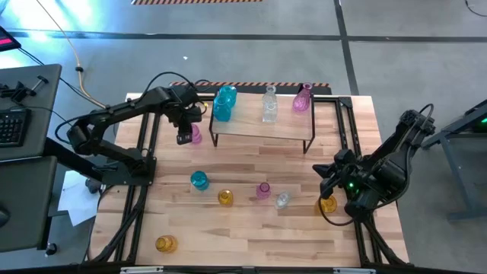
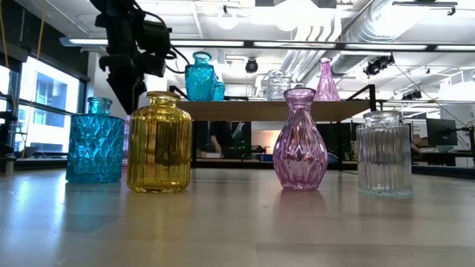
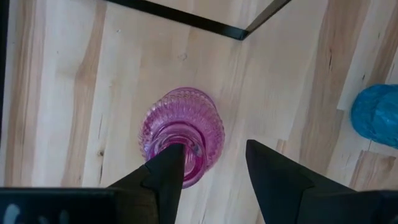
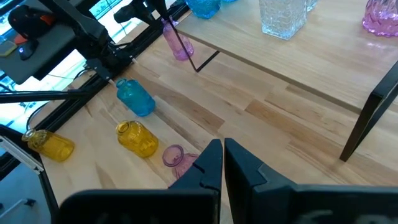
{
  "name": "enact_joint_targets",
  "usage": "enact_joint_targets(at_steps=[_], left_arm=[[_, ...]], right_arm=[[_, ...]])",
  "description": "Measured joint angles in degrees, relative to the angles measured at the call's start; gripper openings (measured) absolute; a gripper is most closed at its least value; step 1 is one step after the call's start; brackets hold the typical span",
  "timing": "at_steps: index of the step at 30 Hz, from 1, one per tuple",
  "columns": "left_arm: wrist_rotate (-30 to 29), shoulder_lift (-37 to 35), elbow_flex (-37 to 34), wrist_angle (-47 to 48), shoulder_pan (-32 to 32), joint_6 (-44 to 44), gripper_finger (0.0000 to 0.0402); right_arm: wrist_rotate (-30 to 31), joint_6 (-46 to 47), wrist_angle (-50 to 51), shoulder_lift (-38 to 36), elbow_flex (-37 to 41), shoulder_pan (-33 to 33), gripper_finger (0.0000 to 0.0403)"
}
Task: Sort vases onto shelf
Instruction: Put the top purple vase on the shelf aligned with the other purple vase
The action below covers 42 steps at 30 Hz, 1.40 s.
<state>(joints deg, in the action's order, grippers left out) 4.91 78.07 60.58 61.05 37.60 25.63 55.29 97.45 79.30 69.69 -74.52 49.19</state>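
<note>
A pink ribbed vase (image 3: 183, 134) stands upright on the table just left of the shelf (image 1: 262, 128). My left gripper (image 3: 211, 163) hangs open over it, pointing down. One fingertip (image 3: 169, 160) shows in front of the vase's mouth and the other stands beside the body; I see no touch. On the shelf board stand two teal vases (image 1: 224, 103), a clear one (image 1: 269, 105) and a pink one (image 1: 303, 99). My right gripper (image 4: 222, 155) waits shut at the table's right, raised and holding nothing.
Loose on the table's near half stand a teal vase (image 1: 199, 180), a yellow one (image 1: 225, 198), a pink one (image 1: 263, 190), a clear one (image 1: 282, 200), a yellow one (image 1: 328, 204) under my right arm, and another yellow one (image 1: 166, 243) near the front-left corner.
</note>
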Motion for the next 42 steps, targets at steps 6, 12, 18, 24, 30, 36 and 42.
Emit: enact_joint_targets(at_steps=[6,12,18,24,30,36,42], left_arm=[[0.1,-0.4,-1.2,-0.2,0.1,-1.4,0.0161],[0.0,-2.7,-3.8,-0.2,0.4,-2.9,0.0146],[0.1,-7.1,-4.3,0.0,1.5,-3.2,0.0101],[0.2,-9.9,-6.4,-0.6,3.4,-5.1,0.0046],[3.4,-12.8,-11.1,-1.7,3.4,-6.7,0.0007],[3.9,-14.9,-12.3,-1.8,3.3,-8.0,0.0040],[3.8,-16.5,-12.4,-0.7,3.2,-8.1,0.0084]], right_arm=[[0.0,-0.4,-0.5,0.0,0.0,0.0,0.0000],[0.0,-0.4,-0.7,0.0,0.0,0.0,0.0000],[0.2,-0.4,-0.8,0.0,0.0,0.0,0.0000],[1.6,-0.4,-0.9,0.0,0.0,0.0,0.0000],[1.7,-0.4,-1.3,0.0,0.0,0.0,0.0000],[1.7,-0.4,-1.9,0.0,0.0,0.0,0.0000],[1.7,-0.4,-2.5,0.0,0.0,0.0,0.0000]])
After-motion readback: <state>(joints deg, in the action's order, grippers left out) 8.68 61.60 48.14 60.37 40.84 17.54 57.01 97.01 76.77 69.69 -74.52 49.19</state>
